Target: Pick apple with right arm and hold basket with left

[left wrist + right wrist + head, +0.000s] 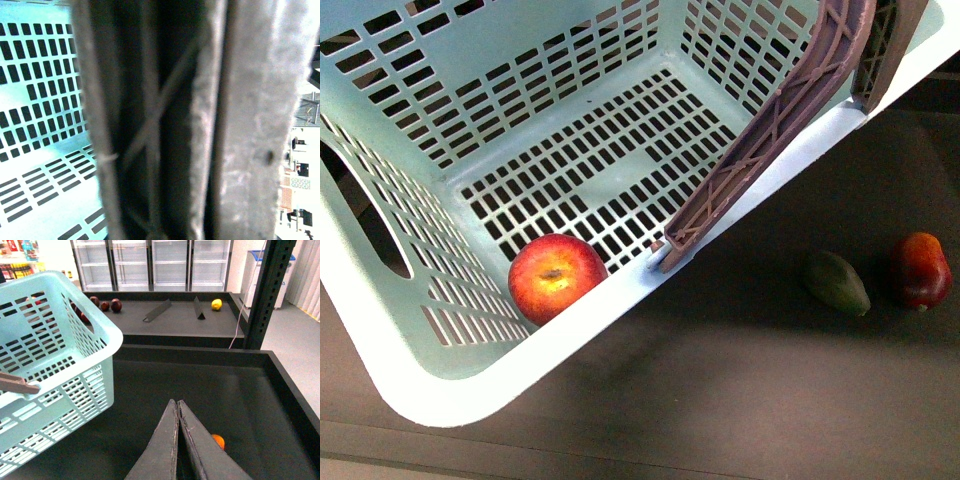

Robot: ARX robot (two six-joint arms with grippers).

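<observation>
The apple (556, 277), red with a yellow-orange blush, lies inside the basket (470, 380) against its near wall. The turquoise basket is tilted, and my left gripper's brown ribbed fingers cross its right side. The left wrist view is filled by those fingers (150, 125) seen close up, with the slotted basket floor (35, 125) beside it. My left gripper is shut on the basket, and its fingers show. My right gripper (177, 402) is shut and empty above the dark surface, apart from the basket (55, 365). Only my left gripper's fingers show in the front view.
A green oval fruit (837, 283) and a darker red fruit (920, 270) lie on the dark surface right of the basket. A small orange fruit (218, 441) lies by my right fingers. A raised shelf holds dark fruits (105, 305) and a lemon (216, 304). A black post (267, 295) stands nearby.
</observation>
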